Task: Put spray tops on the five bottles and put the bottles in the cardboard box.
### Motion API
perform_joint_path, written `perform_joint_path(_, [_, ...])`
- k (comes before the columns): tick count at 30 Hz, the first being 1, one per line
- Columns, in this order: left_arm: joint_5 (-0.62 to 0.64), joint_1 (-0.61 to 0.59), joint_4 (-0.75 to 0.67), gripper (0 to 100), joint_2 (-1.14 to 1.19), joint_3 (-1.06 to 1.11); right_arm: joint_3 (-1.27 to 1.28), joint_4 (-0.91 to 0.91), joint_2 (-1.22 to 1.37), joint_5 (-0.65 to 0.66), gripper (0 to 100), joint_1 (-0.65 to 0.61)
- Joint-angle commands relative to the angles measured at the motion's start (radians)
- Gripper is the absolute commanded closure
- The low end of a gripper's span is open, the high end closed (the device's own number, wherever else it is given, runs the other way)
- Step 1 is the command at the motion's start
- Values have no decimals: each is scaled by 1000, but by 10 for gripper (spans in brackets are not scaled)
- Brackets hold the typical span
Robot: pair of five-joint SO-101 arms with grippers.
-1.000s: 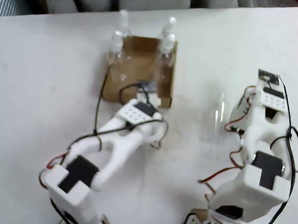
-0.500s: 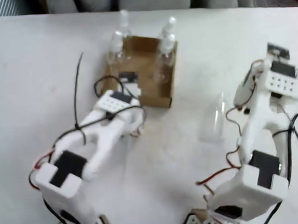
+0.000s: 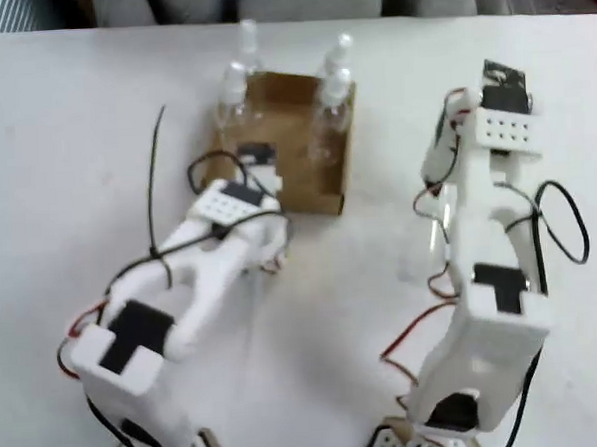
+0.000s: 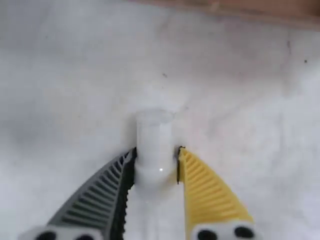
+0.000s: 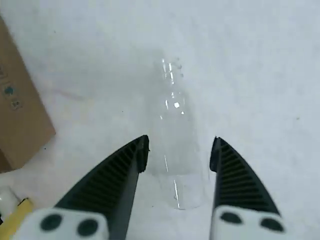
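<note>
A clear bottle (image 5: 175, 150) without a top lies on its side on the white table, right of the cardboard box (image 3: 274, 145). My right gripper (image 5: 180, 145) hovers open over it, one black finger on each side of its body. In the high view the right arm covers part of this bottle (image 3: 429, 243). My left gripper (image 4: 155, 151) is shut on a white spray top (image 4: 155, 137), just in front of the box's near wall (image 4: 240, 7). Several bottles with spray tops (image 3: 333, 94) stand in the box.
The box's corner (image 5: 20, 115) lies close beside the lying bottle. The yellow finger (image 5: 12, 212) of the other gripper is at the edge of the right wrist view. Black cables (image 3: 156, 181) loop above the left arm. Bare table surrounds the box.
The right arm swung left and now stands over the lying bottle. The left arm moved left along the box's front a second ago, then kept still.
</note>
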Motion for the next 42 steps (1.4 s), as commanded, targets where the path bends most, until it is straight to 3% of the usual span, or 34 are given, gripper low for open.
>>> perform_joint_path(1, [-15,-18,-12,980,-16,-32,-84,-10,45,-8,802,-1])
perform_joint_path(6, [-15,-18,-12,980,-16,-34,-157,-10,145,-8,720,-1])
perform_joint_path(42, [-15,-18,-12,980,-16,-34,-209,18,303,-61,717,-30])
